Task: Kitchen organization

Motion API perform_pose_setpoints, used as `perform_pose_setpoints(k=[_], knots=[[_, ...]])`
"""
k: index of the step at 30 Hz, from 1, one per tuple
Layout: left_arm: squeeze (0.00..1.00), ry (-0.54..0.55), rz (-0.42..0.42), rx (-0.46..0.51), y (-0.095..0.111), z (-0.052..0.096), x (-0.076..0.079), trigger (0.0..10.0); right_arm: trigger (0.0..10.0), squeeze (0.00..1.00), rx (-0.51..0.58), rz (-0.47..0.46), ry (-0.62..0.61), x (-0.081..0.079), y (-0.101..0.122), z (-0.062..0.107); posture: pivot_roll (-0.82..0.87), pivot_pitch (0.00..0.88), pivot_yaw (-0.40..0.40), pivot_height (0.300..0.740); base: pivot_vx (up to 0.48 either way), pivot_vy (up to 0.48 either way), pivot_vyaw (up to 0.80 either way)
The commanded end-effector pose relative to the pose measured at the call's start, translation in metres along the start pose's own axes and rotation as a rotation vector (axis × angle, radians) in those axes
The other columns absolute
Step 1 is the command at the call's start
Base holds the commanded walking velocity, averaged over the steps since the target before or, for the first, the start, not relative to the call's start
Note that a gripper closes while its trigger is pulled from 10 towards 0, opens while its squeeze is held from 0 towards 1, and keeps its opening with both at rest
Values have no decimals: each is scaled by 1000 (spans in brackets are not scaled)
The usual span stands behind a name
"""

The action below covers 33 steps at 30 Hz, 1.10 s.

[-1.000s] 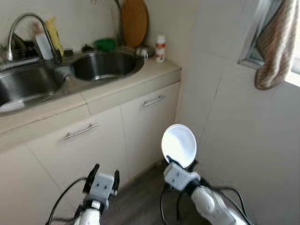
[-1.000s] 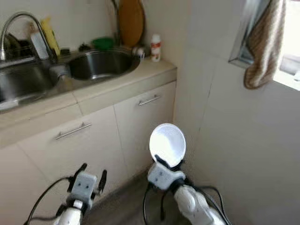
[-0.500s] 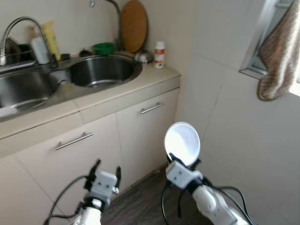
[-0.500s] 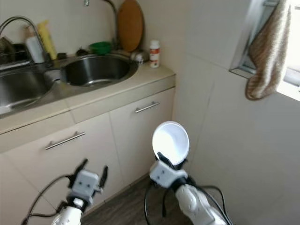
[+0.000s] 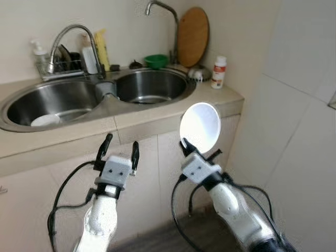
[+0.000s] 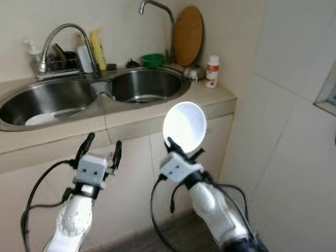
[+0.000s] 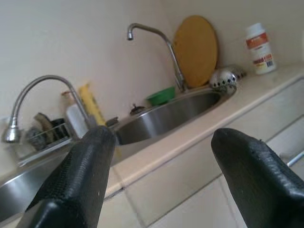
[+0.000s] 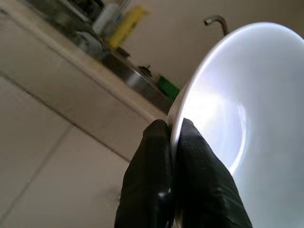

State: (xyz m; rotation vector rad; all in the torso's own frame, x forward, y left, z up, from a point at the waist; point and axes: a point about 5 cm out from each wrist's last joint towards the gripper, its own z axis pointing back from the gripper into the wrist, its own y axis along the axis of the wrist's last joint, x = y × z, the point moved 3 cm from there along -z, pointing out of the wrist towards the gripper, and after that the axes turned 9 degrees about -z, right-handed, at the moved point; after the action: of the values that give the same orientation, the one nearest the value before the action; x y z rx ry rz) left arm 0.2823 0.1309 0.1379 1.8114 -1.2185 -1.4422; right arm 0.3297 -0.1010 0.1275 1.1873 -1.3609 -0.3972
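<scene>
A humanoid robot stands before a kitchen counter, carrying a dish toward the double sink (image 5: pixel 63 118), so the step in hand looks like bringing it over to be put down. The right gripper (image 5: pixel 199 152), in the centre of the left eye view, is clamped on the lower rim of a white bowl (image 5: pixel 200 125), one black finger on each face of the rim. The bowl is held up on edge in the air, in front of the cabinet doors and just below the counter edge, its hollow side facing the camera. It is plain, glossy and round, shallow in depth, and looks clean and empty. The left gripper (image 5: pixel 119 149), at lower left of that view, is raised with its two fingers spread wide and nothing between them. The next move probably calls for lifting the bowl above the counter edge and tipping it level before lowering it into a basin. Across the top of the frame, behind the sink, stand a round wooden cutting board (image 5: pixel 192 37), a green bowl (image 5: pixel 156 61) and a white bottle (image 5: pixel 218 72).
</scene>
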Motion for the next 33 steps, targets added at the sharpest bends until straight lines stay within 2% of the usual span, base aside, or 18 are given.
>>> perform_pose_setpoints(k=[1, 8, 11, 16, 23, 24, 25, 30, 33], knots=[[0, 14, -20, -5, 0, -2, -9, 10000, 10000, 0, 73, -25, -17, 4, 22, -9, -24, 0, 10, 740, 401, 0, 0], [0, 29, -21, 15, 8, -7, -15, 10000, 10000, 0, 109, -16, -23, 7, 33, -15, -24, 0, 9, 740, 408, 0, 0], [0, 34, -20, 21, 10, -9, -16, 10000, 10000, 0, 117, -1, -21, 7, 36, -17, -21, 0, 10, 740, 416, 0, 800], [0, 40, -24, 32, 14, -12, -19, 10000, 10000, 0, 126, -38, -38, 9, 43, -21, -19, 0, 11, 740, 418, 0, 770], [0, 39, -27, 35, 15, -13, -20, 10000, 10000, 0, 135, -37, -40, 11, 46, -23, -19, 0, 11, 740, 349, 0, 0], [0, 40, -27, 35, 16, -13, -20, 10000, 10000, 0, 134, 1, -30, 10, 47, -25, -20, 0, 11, 740, 251, 0, 800], [0, 39, -28, 36, 16, -14, -19, 10000, 10000, 0, 136, 0, -29, 10, 48, -26, -18, 0, 10, 740, 251, 0, 800], [0, 41, -27, 45, 19, -14, -20, 10000, 10000, 0, 144, -90, -55, 15, 50, -27, -15, 0, 8, 740, 262, 0, 480], [0, 42, -27, 47, 19, -15, -20, 10000, 10000, 0, 138, -75, -71, 19, 49, -30, -16, 0, 8, 740, 291, 0, 0]])
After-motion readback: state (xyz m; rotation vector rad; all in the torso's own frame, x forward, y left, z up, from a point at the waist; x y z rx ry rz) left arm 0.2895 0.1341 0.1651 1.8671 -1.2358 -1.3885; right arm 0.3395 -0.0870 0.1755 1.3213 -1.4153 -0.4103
